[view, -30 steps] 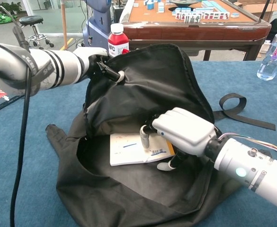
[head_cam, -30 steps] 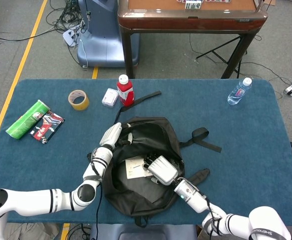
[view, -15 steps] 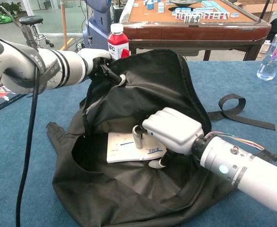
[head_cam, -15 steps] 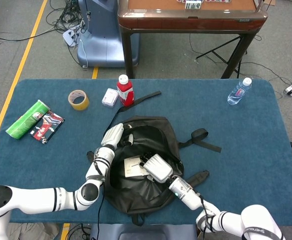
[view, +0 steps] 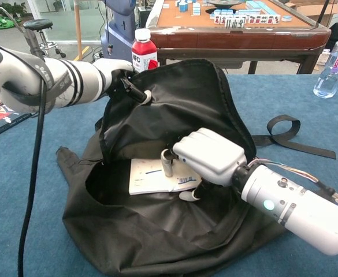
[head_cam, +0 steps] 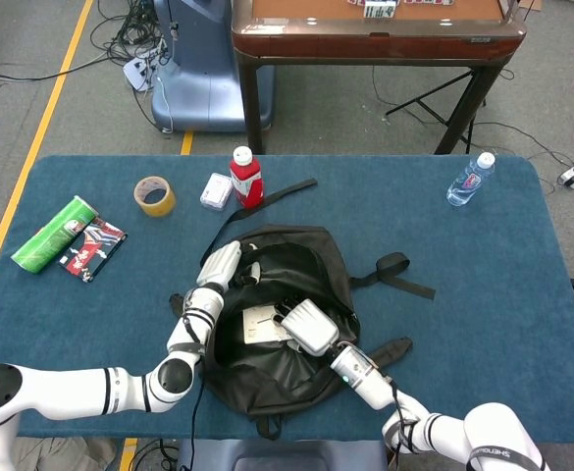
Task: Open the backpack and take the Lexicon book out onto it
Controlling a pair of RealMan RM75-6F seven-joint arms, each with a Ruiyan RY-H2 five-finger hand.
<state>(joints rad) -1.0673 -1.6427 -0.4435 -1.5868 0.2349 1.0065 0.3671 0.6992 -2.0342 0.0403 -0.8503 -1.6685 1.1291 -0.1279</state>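
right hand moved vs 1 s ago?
Yes. In the head view the right hand, gripping the book, has shifted up the frame, deeper into the backpack and toward the red bottle.

Backpack [view: 174,104] mouth wide open around book [view: 151,176], flap overhead.

One black backpack [head_cam: 277,324], lying open mid-table, with one white Lexicon book [head_cam: 263,323] inside. Two bottles: a red one with white cap [head_cam: 246,178] at 12 o'clock from the backpack, a clear water bottle [head_cam: 469,180] at 2 o'clock. One roll of tape [head_cam: 155,195] at 11 o'clock. One small white box [head_cam: 216,190] just beside the red bottle. One green tube [head_cam: 55,234] and one printed packet [head_cam: 92,247], both at 9 o'clock. Two hands: left hand [head_cam: 220,266], right hand [head_cam: 307,326].
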